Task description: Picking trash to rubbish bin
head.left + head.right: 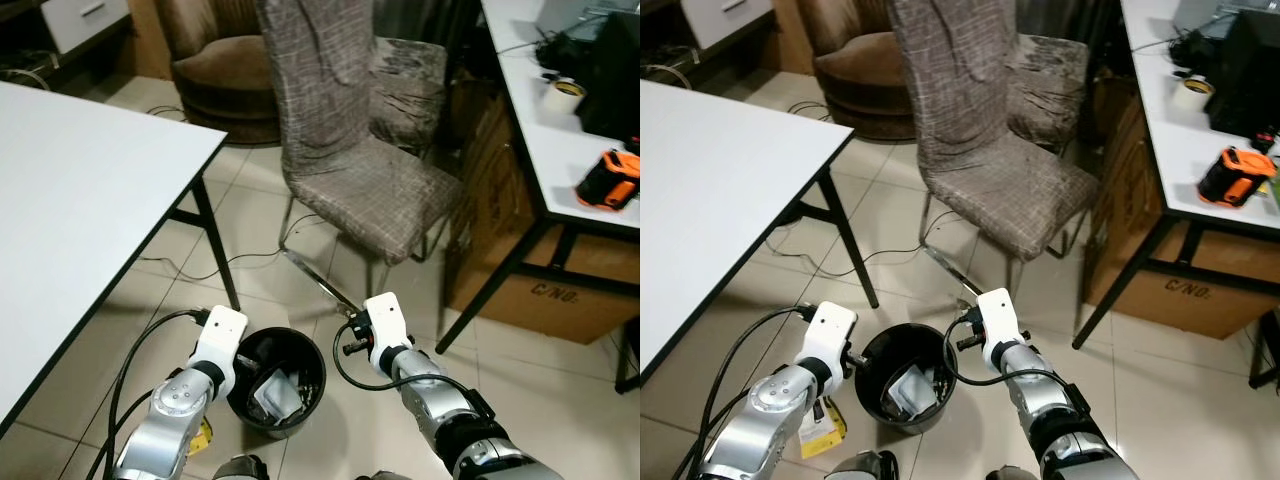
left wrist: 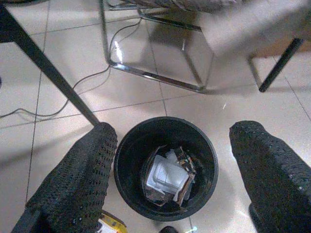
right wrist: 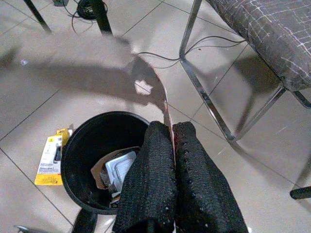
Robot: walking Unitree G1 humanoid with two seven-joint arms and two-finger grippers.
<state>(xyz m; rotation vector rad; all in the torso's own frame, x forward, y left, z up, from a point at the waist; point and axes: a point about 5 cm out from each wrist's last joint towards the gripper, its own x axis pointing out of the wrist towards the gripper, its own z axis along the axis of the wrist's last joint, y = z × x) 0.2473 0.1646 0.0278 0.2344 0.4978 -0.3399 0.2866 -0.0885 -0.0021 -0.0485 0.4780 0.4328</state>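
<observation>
Black round rubbish bin – crumpled white trash inside, left hand wide, right hand pinching thin sheet

Black rubbish bin stands on tiled floor, holding crumpled trash. Left arm at bin's left rim, right arm just right of it. Grey fabric chair behind bin. White surface left; orange tool on right surface.
</observation>
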